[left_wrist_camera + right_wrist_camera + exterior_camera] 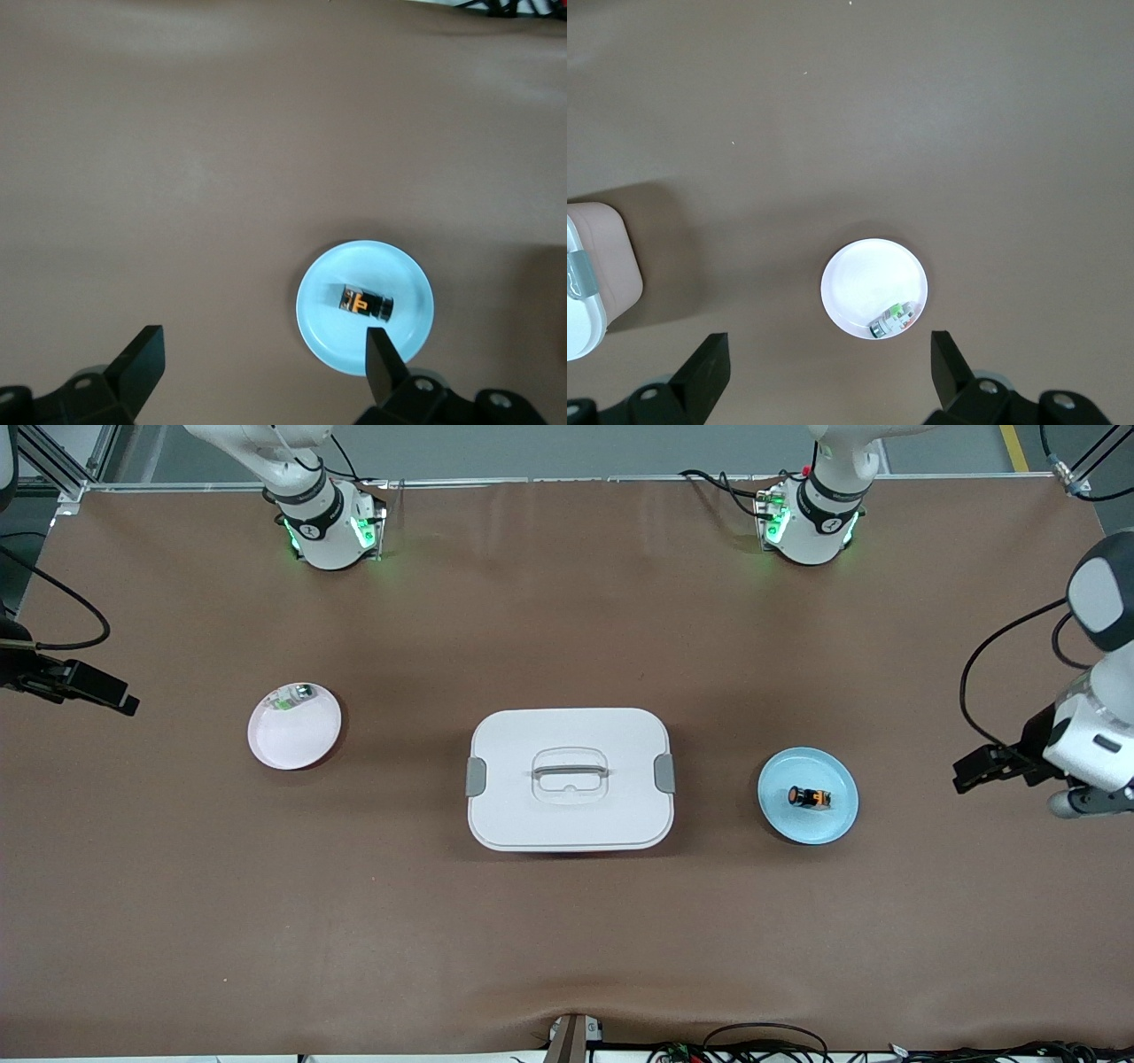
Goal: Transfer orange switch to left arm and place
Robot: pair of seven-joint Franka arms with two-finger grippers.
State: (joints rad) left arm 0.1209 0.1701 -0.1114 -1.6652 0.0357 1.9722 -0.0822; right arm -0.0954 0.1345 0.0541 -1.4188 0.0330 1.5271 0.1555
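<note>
The orange switch lies on its side on a blue plate toward the left arm's end of the table. In the left wrist view the switch rests on that plate. My left gripper is open and empty, high over the table past the blue plate, at the left arm's end; its view shows it with the jaws wide apart. My right gripper is open and empty, high over the right arm's end of the table. The white box stands shut at the middle, between the two plates.
A pink plate toward the right arm's end holds a whitish part with a green mark; both show in the right wrist view, the plate and the part. The box's corner shows there too. Cables lie along the table's front edge.
</note>
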